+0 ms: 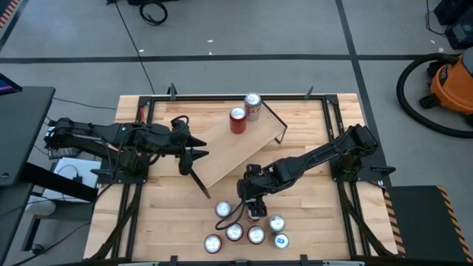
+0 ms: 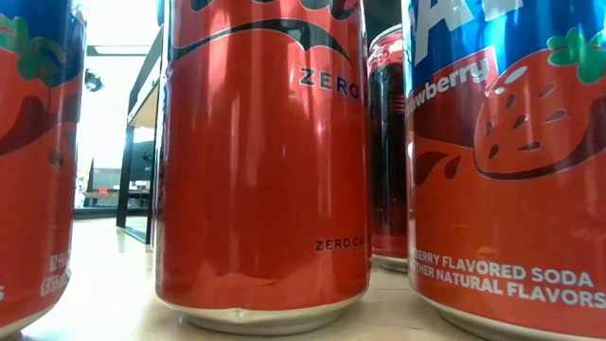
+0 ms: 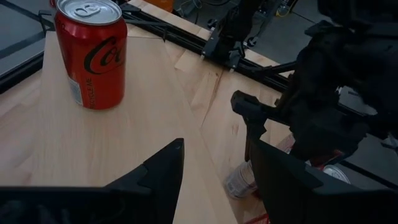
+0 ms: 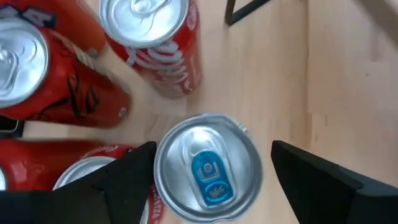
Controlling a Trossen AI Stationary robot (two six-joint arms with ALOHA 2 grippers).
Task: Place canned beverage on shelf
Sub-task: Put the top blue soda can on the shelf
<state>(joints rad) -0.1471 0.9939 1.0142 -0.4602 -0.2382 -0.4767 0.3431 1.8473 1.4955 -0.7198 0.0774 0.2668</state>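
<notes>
High view: right gripper [image 1: 255,205] over near cluster of cans, fingers apart astride blue-tab can [image 4: 208,167], not yet clamped, lined up to lift | shelf [image 1: 240,148] mid-table holds two cans [image 1: 237,120] | left gripper [image 1: 194,157] half-parted, empty, beside shelf's left end.

right end effector [image 1: 253,207] points down, fingers spread; left [image 1: 194,156] waits.

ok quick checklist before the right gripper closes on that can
1. Right gripper open: ok.
2. Blue-tab can between its fingers: ok, centred in the wrist view.
3. Neighbouring cans clear of the fingers: cannot tell, one sits close by a finger.
4. Free room on the shelf: ok, two cans stand at its far end only.
5. Left gripper out of the way: ok, at the shelf's left edge, empty.
</notes>
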